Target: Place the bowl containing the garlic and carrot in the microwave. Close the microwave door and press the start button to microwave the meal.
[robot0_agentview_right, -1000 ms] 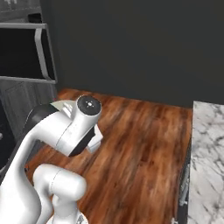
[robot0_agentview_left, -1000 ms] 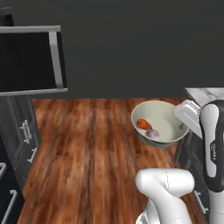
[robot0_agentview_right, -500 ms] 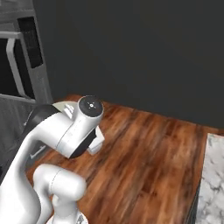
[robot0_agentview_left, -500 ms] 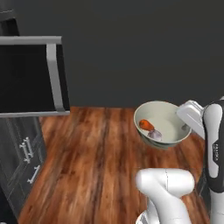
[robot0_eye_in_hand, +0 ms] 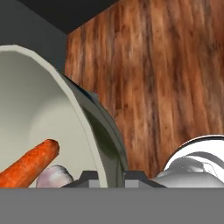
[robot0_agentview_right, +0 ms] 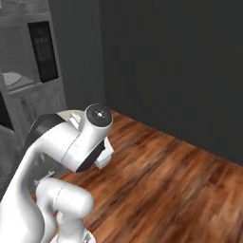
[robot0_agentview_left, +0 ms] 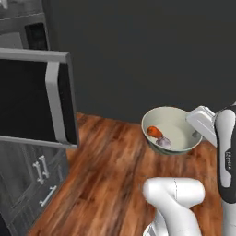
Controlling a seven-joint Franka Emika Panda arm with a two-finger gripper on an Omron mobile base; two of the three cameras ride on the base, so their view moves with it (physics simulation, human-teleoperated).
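Two items sit in the bowl [robot0_agentview_left: 173,130]: the carrot [robot0_agentview_left: 155,132] and the garlic [robot0_agentview_left: 163,142], touching each other near the bowl's bottom, carrot on the side toward the microwave door [robot0_agentview_left: 37,99]. Bowl is held aloft above the wood floor [robot0_agentview_left: 106,179], resting on nothing. Bowl is upright in the left base view.

Gripper [robot0_eye_in_hand: 113,176] is closed on the bowl's rim: in the hand view the wall [robot0_eye_in_hand: 83,127] passes between the two fingertips [robot0_eye_in_hand: 87,176], one inside and one outside. In that view the carrot [robot0_eye_in_hand: 28,164] and garlic [robot0_eye_in_hand: 54,177] lie just inside the wall, beside the inner fingertip. In the left base view the white hand [robot0_agentview_left: 203,122] meets the rim on the bowl's side away from the door.

Door stands swung open, its dark glass and silver bar handle [robot0_agentview_left: 54,103] facing the camera, well apart from the bowl. Microwave [robot0_agentview_right: 33,61] shows in the right base view with the keypad panel [robot0_agentview_right: 42,51] beside the open cavity; bowl rim [robot0_agentview_right: 71,114] is barely visible behind the arm [robot0_agentview_right: 71,142].
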